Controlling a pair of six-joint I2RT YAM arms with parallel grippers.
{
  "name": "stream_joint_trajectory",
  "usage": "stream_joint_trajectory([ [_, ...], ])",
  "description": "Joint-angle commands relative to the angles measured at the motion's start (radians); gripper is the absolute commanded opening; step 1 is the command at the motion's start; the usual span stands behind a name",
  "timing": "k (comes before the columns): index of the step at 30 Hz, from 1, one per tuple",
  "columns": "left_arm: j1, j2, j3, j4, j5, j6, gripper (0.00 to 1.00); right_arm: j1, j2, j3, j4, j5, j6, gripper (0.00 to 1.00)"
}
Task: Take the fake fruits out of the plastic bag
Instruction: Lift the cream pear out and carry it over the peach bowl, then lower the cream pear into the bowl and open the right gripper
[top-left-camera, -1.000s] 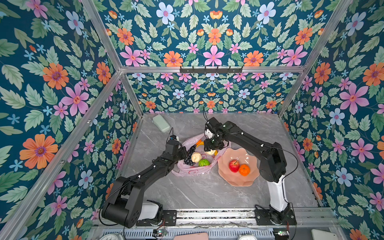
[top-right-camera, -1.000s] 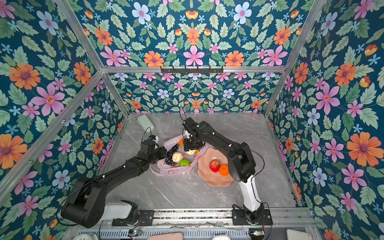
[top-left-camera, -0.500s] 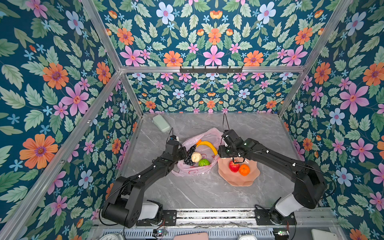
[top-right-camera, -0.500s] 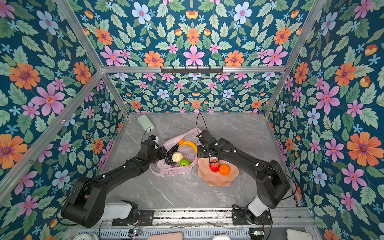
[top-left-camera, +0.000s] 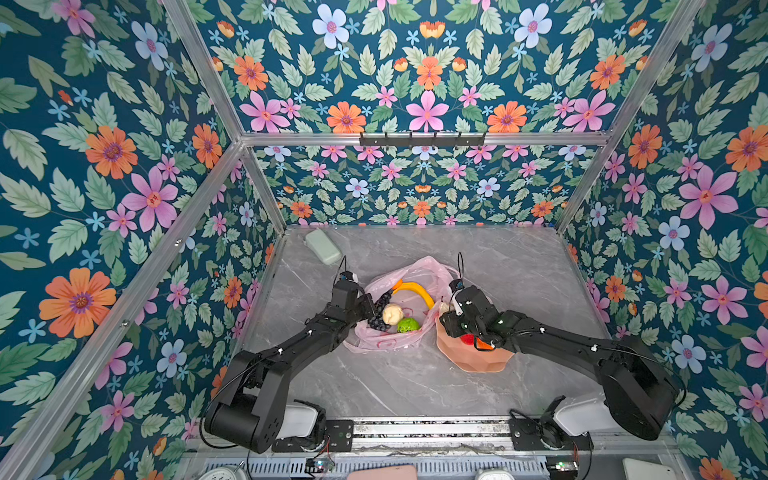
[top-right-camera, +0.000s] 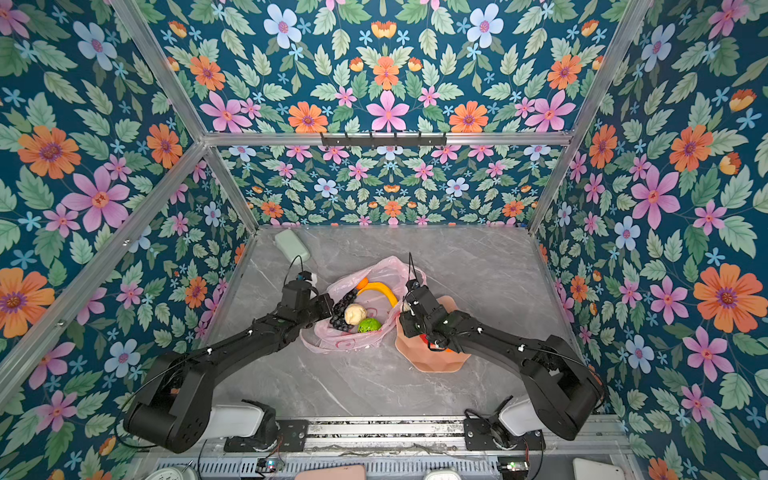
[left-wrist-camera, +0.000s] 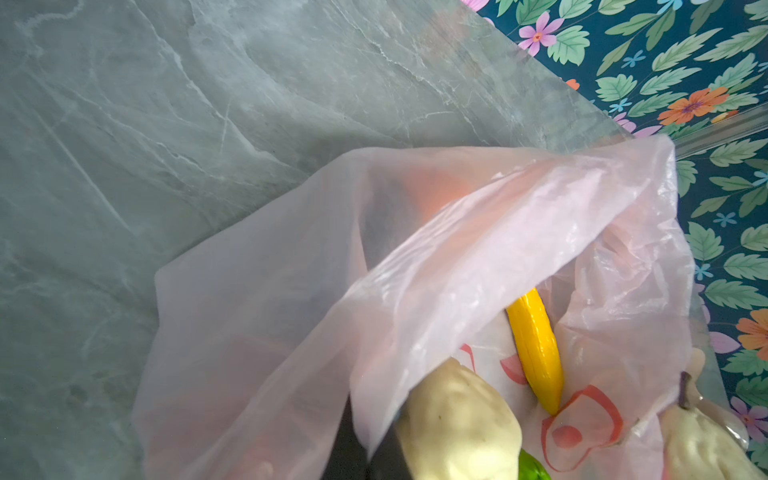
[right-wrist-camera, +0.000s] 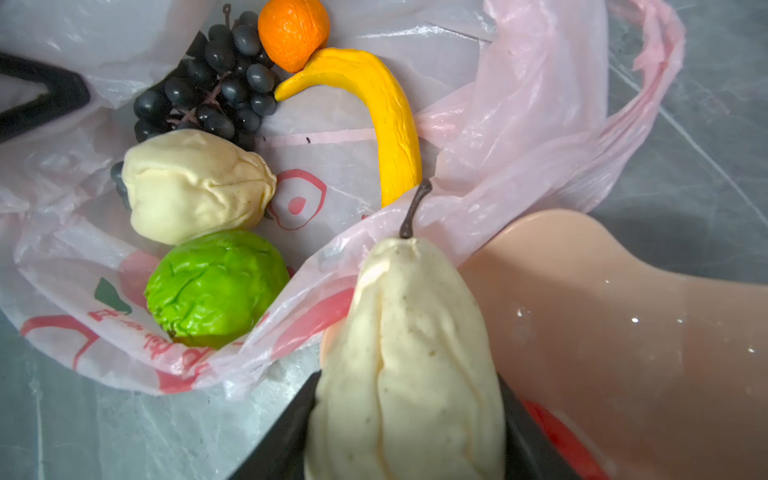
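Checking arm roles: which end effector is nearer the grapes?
Left. The left end effector grips the bag beside the grapes; the right end effector holds a pear at the bowl's rim.

Light: bright, even, from overhead | shadows: soft, faint beside the bowl | glare: white specks on bowl, sheen on plastic bag | focus: left wrist view hazy; cream fruit close, slightly soft | both top views: wide-angle, frame rails splayed
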Motion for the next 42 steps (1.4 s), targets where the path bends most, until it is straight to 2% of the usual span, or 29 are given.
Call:
stream_joint_trajectory([
  [1, -0.001, 0.002, 0.01, 0.008, -0.005, 0.0, 0.0, 0.001, -0.026, -0.055, 0.166, -0.023, -0.082, 0.43],
  [7, -0.001, 0.007, 0.016, 0.005, -0.006, -0.001, 0.0, 0.002, -0.044, -0.131, 0.266, -0.057, -0.114, 0.41],
  [14, -0.001, 0.012, 0.019, 0.006, -0.005, -0.001, 0.0, 0.006, -0.043, -0.171, 0.305, -0.047, -0.13, 0.41],
  [25, -0.001, 0.019, 0.025, 0.003, -0.002, 0.0, 0.0, 0.031, -0.122, -0.178, 0.228, -0.003, -0.127, 0.41],
  [29, -0.001, 0.026, 0.028, 0.008, 0.004, -0.001, 0.0, 0.032, -0.175, -0.138, 0.149, 0.061, -0.088, 0.41],
  [34, -0.001, 0.029, 0.029, 0.013, 0.011, -0.004, 0.0, 0.019, -0.162, -0.092, 0.095, 0.216, -0.073, 0.41],
  [38, -0.001, 0.02, 0.03, 0.005, 0.01, -0.003, 0.0, -0.046, -0.133, -0.086, 0.067, 0.271, 0.016, 0.39],
  [42, -0.001, 0.01, 0.024, -0.001, 0.006, -0.001, 0.0, -0.058, -0.126, -0.107, 0.068, 0.356, 0.082, 0.38],
])
